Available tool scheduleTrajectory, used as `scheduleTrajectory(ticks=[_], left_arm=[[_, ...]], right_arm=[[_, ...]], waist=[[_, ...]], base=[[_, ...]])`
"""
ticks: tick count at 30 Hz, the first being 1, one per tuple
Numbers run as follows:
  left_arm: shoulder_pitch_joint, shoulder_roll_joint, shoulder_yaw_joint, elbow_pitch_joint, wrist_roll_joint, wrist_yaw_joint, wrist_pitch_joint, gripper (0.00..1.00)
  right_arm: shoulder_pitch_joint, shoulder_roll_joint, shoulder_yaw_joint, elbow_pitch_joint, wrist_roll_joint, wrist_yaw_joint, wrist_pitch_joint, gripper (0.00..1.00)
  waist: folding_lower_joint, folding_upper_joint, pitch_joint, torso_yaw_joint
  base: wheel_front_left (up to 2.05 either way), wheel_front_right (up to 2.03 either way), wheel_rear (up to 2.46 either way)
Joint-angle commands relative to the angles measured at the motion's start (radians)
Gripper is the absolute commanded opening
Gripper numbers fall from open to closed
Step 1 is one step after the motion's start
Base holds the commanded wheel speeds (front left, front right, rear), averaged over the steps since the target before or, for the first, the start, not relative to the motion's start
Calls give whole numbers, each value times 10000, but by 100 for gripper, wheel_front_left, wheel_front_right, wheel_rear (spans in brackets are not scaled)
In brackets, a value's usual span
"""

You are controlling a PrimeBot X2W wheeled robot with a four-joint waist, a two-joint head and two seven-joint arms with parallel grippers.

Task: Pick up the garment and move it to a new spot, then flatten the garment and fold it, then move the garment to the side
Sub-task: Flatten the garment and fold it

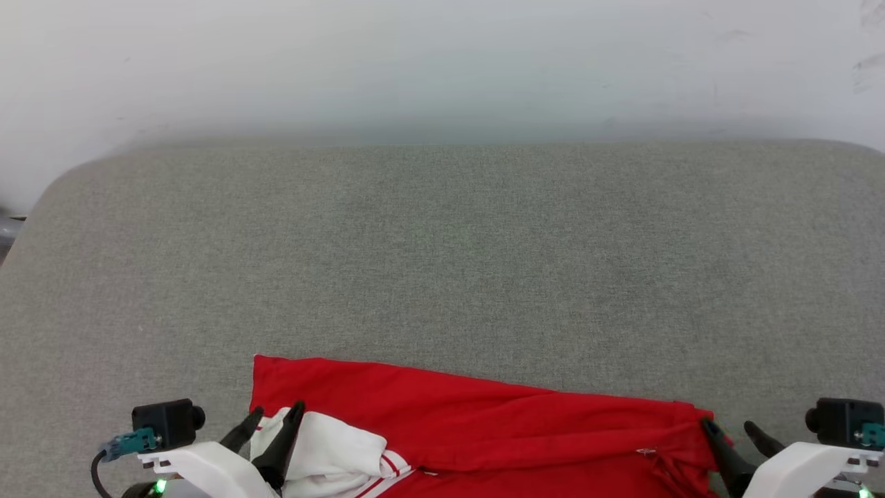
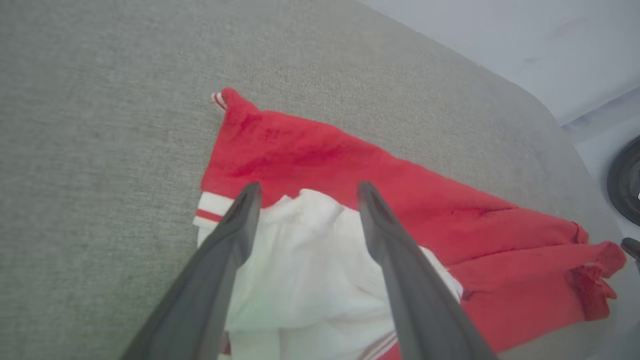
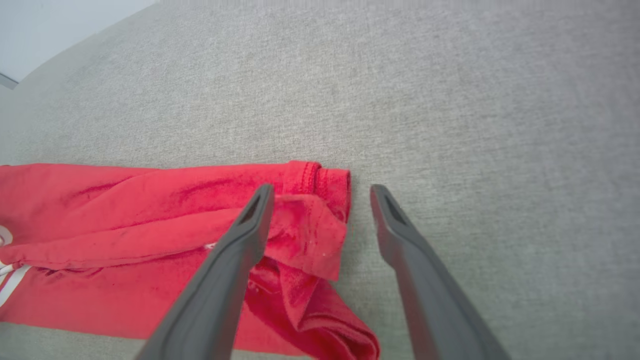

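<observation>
The red, white-sleeved jersey garment [image 1: 484,429] lies at the grey fabric-covered surface's [image 1: 442,263] near edge, with the left gripper [image 1: 278,408] and right gripper [image 1: 727,423] spread apart over its ends.

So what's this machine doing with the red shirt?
A two-armed robot is working on a red and white garment that lies bunched on a grey padded surface. Its left gripper is open over the white-sleeved end, and its right gripper is open at the other, red end. Neither is gripping the cloth.
</observation>
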Motion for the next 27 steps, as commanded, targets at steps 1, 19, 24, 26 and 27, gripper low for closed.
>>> scheduleTrajectory(ticks=[1,19,24,26,27], left_arm=[[-154,-5,89,-133,181,101,-291,100],[-629,-878,1270,-1357,3429,633,-2223,100],[-439,-1454,1808,-1530,4309,211,-2227,100],[-491,-1641,1964,-1564,4578,8,-2221,100],[-530,-1730,2034,-1574,4695,-79,-2221,100]], right_arm=[[111,-104,-115,-213,-17,-4,171,100],[234,-393,-1283,-1646,-421,-4,3475,100],[181,-159,-1079,-1461,-439,-4,3535,100],[99,-82,-999,-1352,-471,-4,3508,100],[50,-47,-956,-1286,-487,-6,3505,100]], waist=[[1,-1,-80,-4],[1,-1,273,570],[1,-1,702,848],[1,-1,886,942],[1,-1,983,979]], base=[[0,0,0],[0,0,0],[0,0,0],[0,0,0],[0,0,0]])
